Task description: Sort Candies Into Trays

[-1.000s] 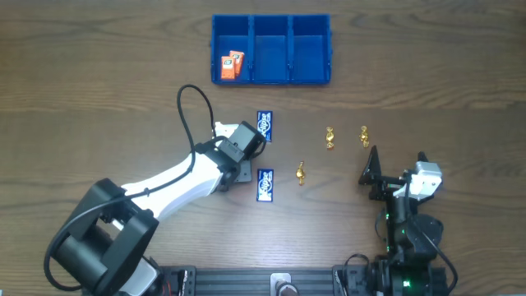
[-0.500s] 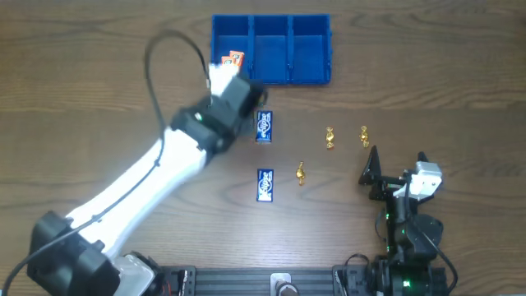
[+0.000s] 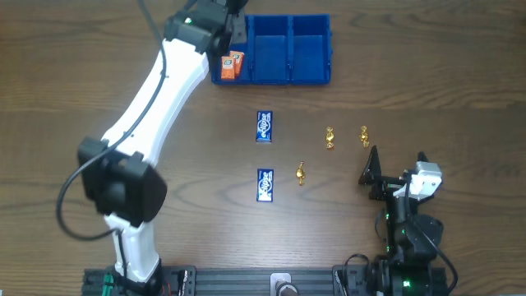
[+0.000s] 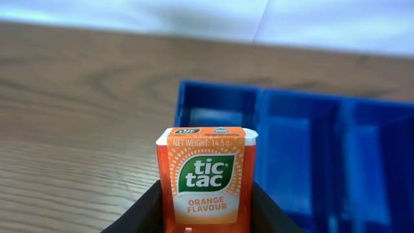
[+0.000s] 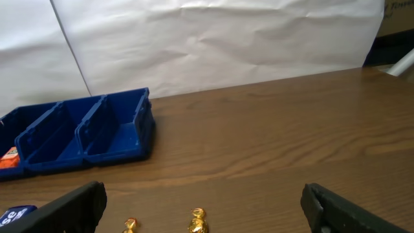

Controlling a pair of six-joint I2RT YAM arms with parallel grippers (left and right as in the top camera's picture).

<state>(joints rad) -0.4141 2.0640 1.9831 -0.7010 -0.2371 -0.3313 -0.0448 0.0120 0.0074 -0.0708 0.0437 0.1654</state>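
My left claw is clamped on an orange mint box, one finger against each side, and the box stands upright between them. I hold it lifted at the left end of the blue three-compartment tray. The tray's left compartment lies just beyond the box, though I cannot tell whether the box is already over it.

From above, that claw sits at the tray's left far corner, with my arm stretched up the worktop. Two more orange mint boxes lie side by side in the left compartment. The middle and right compartments show bare blue floor.

Two blue candy packets lie on the wood, one nearer the tray and one nearer my bases. Three gold-wrapped candies lie to their right, all apart.

My right claw is held well above the wood near its base, fingers spread wide with nothing between them.
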